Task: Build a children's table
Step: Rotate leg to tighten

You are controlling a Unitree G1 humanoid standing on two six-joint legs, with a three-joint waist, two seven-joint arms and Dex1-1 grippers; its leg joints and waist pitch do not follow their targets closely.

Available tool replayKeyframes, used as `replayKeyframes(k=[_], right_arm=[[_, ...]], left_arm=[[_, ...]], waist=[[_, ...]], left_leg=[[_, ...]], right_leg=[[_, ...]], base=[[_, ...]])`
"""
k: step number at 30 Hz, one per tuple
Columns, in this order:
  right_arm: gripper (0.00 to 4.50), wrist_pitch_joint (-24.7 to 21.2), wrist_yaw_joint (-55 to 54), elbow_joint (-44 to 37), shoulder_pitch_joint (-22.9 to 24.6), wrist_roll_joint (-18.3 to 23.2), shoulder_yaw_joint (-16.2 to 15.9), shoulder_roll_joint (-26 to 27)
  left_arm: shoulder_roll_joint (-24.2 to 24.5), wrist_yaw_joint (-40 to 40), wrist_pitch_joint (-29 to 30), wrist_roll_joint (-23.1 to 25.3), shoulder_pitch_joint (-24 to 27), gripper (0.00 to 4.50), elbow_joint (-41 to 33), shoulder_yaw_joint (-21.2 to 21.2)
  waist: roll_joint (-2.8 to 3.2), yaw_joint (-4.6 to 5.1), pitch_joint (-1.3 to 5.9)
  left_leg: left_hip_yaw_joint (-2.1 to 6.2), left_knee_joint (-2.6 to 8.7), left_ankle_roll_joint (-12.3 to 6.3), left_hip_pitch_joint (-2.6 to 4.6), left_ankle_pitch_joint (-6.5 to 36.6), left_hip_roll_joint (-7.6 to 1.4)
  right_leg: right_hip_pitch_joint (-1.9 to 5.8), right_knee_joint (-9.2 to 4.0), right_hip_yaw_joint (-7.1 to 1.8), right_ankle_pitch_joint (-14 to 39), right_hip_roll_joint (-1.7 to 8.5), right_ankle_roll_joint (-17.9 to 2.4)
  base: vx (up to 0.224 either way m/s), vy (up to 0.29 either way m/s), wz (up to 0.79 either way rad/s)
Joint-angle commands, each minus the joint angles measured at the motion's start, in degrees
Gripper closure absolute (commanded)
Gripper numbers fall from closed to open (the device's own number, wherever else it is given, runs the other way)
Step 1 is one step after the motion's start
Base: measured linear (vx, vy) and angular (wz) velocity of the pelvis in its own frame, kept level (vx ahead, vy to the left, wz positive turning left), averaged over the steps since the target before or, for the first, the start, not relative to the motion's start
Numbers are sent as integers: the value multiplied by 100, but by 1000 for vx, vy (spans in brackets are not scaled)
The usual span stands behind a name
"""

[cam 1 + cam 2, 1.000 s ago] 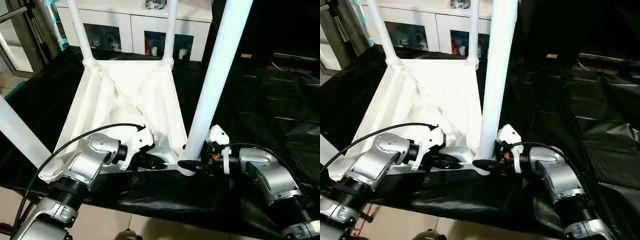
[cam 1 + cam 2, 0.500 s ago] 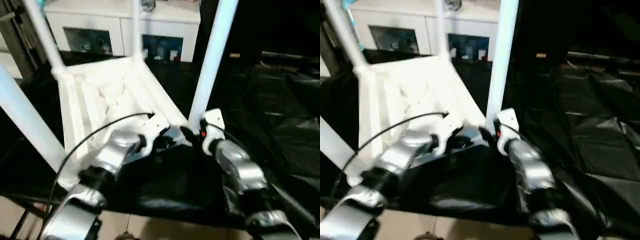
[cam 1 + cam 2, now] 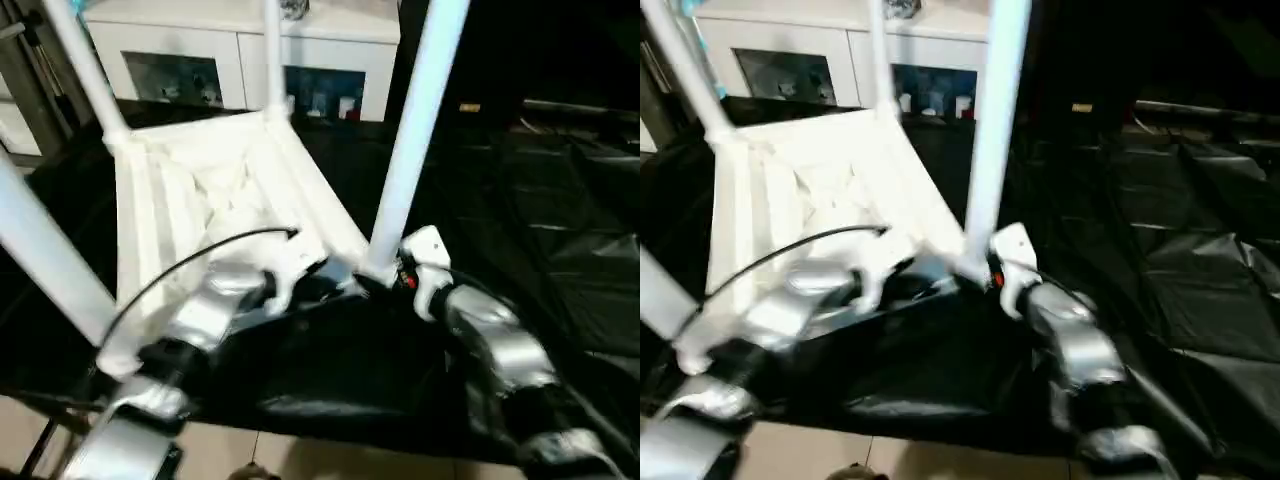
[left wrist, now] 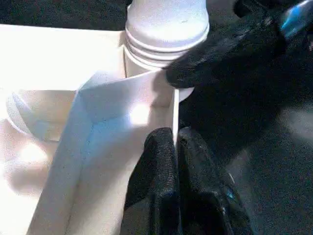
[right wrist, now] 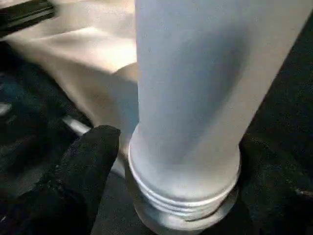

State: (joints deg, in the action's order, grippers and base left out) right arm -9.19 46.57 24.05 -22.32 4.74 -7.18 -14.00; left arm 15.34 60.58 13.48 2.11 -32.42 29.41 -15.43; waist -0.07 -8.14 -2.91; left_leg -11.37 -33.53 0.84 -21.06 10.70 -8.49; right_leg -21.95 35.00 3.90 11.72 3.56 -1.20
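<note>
The upturned table top (image 3: 210,190) lies on the black sheet (image 3: 560,220). My left gripper (image 4: 176,147) pinches its near rim. My right gripper (image 5: 171,161) straddles the near-right leg (image 3: 405,150), seated in its corner socket (image 5: 183,218); grip unclear.

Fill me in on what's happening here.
A two-armed robot is building a children's table, which lies upside down on a black sheet. All four white legs stand up from the corner sockets of the white top. The left gripper is pinched shut on the top's thin side wall near one corner. The right gripper straddles the base of the nearest leg, one finger on each side, just above the threaded joint where it enters its socket.
</note>
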Motion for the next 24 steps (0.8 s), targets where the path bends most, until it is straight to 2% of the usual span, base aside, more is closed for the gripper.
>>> replayKeyframes(k=[1,5,8,14,15,19,20,21,23,24], right_arm=[[74,-39,1026,-394,63,283,-622,-22],[74,13,1438,-495,79,335,-681,-288],[103,-54,1653,-533,79,360,-700,-415],[146,-148,1922,-621,118,483,-674,-484],[166,-166,1934,-654,137,499,-691,-486],[178,-234,1947,-711,192,534,-695,-444],[180,-265,1898,-712,211,548,-674,-404],[180,-310,1817,-703,227,548,-645,-349],[182,-348,1116,-451,184,324,-518,-91],[183,-244,272,-82,90,16,-401,169]], left_arm=[[-65,486,-176,-245,33,450,-323,-319],[118,721,-172,-250,96,450,-375,-338],[226,937,-131,-270,155,450,-478,-342],[349,1158,-85,-355,218,450,-633,-362],[358,1179,-81,-356,221,450,-639,-363],[349,1159,-78,-326,235,450,-649,-353],[319,1082,-70,-301,225,450,-624,-338],[286,979,-61,-271,202,450,-582,-323],[76,442,1,-193,51,450,-335,-176],[-116,-18,44,-126,-101,450,-121,-67]], waist=[[-61,-13,298],[-52,-60,300],[-65,-82,308],[-64,-96,311],[-66,-103,308],[-67,-120,310],[-69,-121,311],[-44,-129,314],[-57,-108,303],[-66,-87,287]], left_leg=[[277,436,-273,89,1125,-594],[264,431,-249,109,1142,-610],[272,427,-228,88,1097,-603],[264,413,-264,95,1009,-597],[261,416,-272,97,1024,-600],[268,418,-239,97,1055,-602],[271,421,-227,100,1062,-604],[272,418,-217,104,1065,-601],[276,430,-178,98,1097,-599],[282,444,-94,108,1240,-581]], right_leg=[[193,-447,-382,1161,706,-1124],[170,-429,-378,1077,694,-1215],[197,-419,-375,1066,718,-1228],[188,-404,-366,952,703,-1278],[188,-413,-368,984,697,-1269],[186,-420,-369,1090,704,-1236],[187,-417,-369,1083,707,-1228],[180,-413,-369,1064,706,-1232],[170,-420,-375,1074,706,-1255],[164,-457,-371,1343,718,-1222]], base=[[0,0,0],[0,0,0],[0,0,0],[0,0,0],[0,0,0],[0,0,0],[0,0,0],[0,0,0],[0,0,0],[0,0,0]])
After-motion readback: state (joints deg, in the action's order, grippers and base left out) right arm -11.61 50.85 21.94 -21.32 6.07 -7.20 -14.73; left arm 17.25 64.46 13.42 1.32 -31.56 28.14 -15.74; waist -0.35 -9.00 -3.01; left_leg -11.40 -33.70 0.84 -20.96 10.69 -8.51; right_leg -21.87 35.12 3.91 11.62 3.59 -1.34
